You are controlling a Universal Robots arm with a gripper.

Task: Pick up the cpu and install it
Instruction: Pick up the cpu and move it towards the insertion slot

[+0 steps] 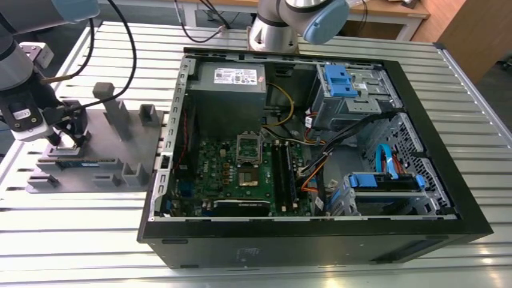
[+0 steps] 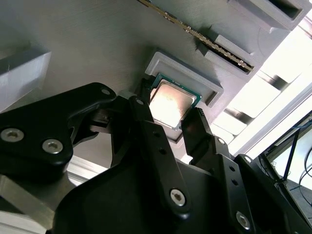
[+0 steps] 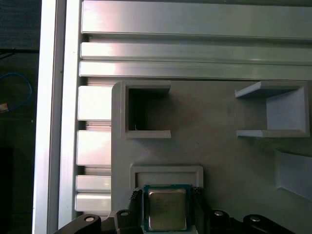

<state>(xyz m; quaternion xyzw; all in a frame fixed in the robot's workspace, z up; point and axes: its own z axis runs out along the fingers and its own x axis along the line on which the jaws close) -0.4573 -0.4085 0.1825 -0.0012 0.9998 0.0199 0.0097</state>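
The cpu [image 2: 171, 103] is a small square chip with a shiny silver top and a thin green rim. It lies at the raised grey holder frame [image 2: 197, 73] on the grey fixture plate [image 1: 104, 144]. My gripper [image 2: 168, 100] is down over it, with a black finger against each of two opposite sides, shut on the chip [image 3: 166, 208]. I cannot tell whether the chip still rests on the plate. In the exterior view my gripper [image 1: 68, 143] stands at the plate's left part, well away from the open socket [image 1: 249, 147] on the motherboard [image 1: 232, 177].
A long memory stick [image 1: 80, 162] lies on the plate close to my gripper. Grey upright blocks [image 1: 120, 114] stand on the plate toward the open computer case [image 1: 320, 144]. Cables and blue drive bays [image 1: 344, 84] crowd the case's right half. A second robot's base [image 1: 280, 24] stands behind the case.
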